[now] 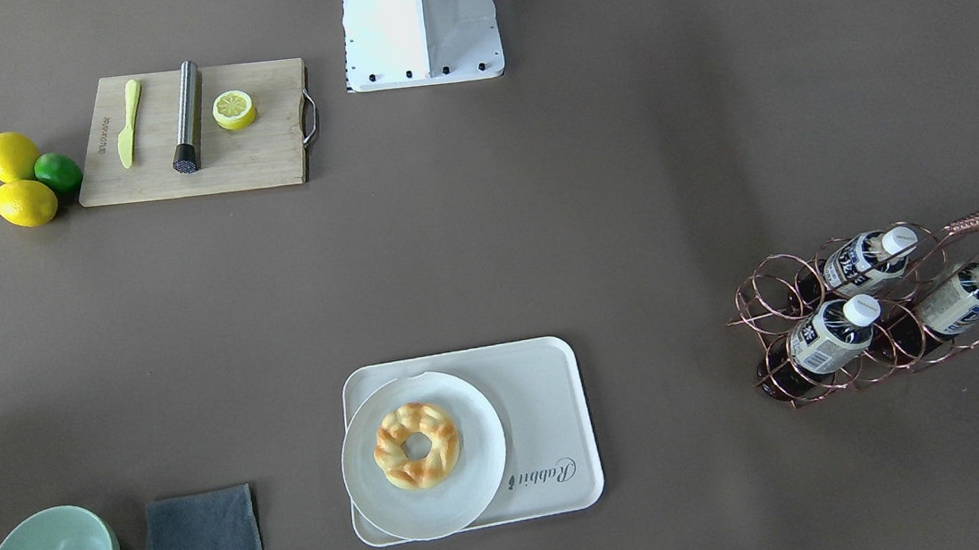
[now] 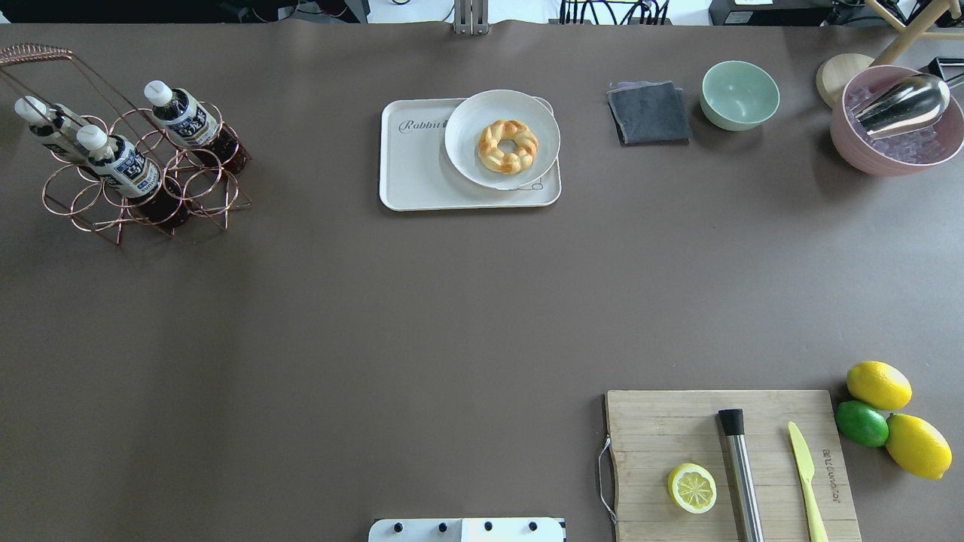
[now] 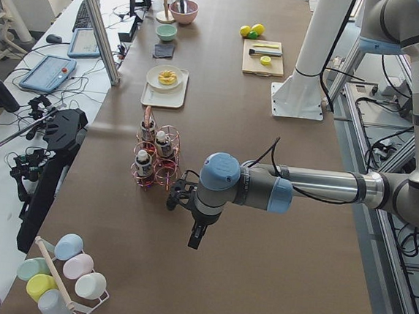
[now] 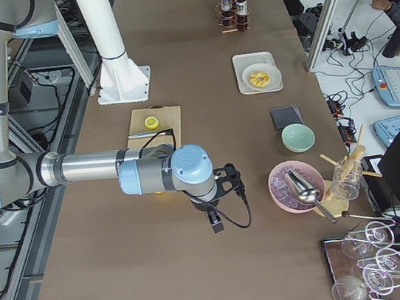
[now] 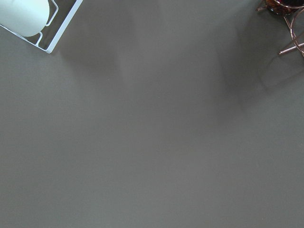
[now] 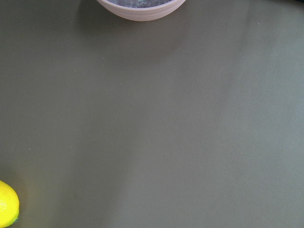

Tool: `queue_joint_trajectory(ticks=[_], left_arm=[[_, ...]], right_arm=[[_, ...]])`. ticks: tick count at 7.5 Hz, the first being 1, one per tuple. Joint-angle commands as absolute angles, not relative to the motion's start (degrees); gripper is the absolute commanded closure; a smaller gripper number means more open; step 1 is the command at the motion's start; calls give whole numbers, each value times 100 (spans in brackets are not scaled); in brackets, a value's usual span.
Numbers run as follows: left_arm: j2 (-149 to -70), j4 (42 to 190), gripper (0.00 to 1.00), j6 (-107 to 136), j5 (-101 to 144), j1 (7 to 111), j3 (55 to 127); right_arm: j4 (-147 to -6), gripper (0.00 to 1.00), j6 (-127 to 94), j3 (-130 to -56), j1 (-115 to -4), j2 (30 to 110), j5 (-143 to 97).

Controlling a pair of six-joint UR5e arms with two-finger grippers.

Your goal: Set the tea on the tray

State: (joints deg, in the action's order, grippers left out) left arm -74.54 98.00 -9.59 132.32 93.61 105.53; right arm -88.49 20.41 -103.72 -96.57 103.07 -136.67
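Observation:
Three tea bottles stand tilted in a copper wire rack (image 2: pixel 143 188): one (image 2: pixel 184 117) at the rack's right, one (image 2: pixel 120 162) in front, one (image 2: pixel 49 128) at the left. They also show in the front view (image 1: pixel 832 336). The cream tray (image 2: pixel 410 169) with "Rabbit" lettering lies at mid-table, also in the front view (image 1: pixel 546 395). My left gripper (image 3: pixel 196 237) hangs over bare table near the rack; my right gripper (image 4: pixel 215 222) hangs near the pink bowl. Both show only in the side views, so I cannot tell whether they are open or shut.
A white plate (image 2: pixel 459 143) with a braided pastry (image 2: pixel 508 145) covers the tray's right part. A grey cloth (image 2: pixel 649 113), green bowl (image 2: pixel 740 94) and pink ice bowl (image 2: pixel 896 124) stand far right. A cutting board (image 2: pixel 678 429), lemons and a lime (image 2: pixel 862 423) lie near right.

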Motion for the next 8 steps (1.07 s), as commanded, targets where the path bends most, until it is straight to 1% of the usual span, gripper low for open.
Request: queue_joint_trajectory(ticks=[1,2,3,4,5,6,8], left_arm=[[-7471,9817,3,-845,13584,9360,10695],[-7532,9974,3,18,13997,9360,10923],[-7628,10689,3,801,14010,9308,10960],[-7690,11253,3,1400,13923,8777,10943],[-8030,11546,3,2094,13652,8423,10960],[-8329,11566,3,2779,13415,8055,11030],[-8717,11566,2,3197,12896,7570,11161]], right_arm=[[-8851,0,2057,-10257,-9650,10310,-13676],[-8851,0,2065,-10231,-9659,10318,-13676],[-8851,0,2074,-10178,-9650,10318,-13676],[-8851,0,2074,-10178,-9659,10344,-13693],[-8851,0,2074,-10169,-9650,10345,-13711],[-8842,0,2074,-10169,-9650,10406,-13711],[-8842,0,2074,-10169,-9650,10432,-13711]])
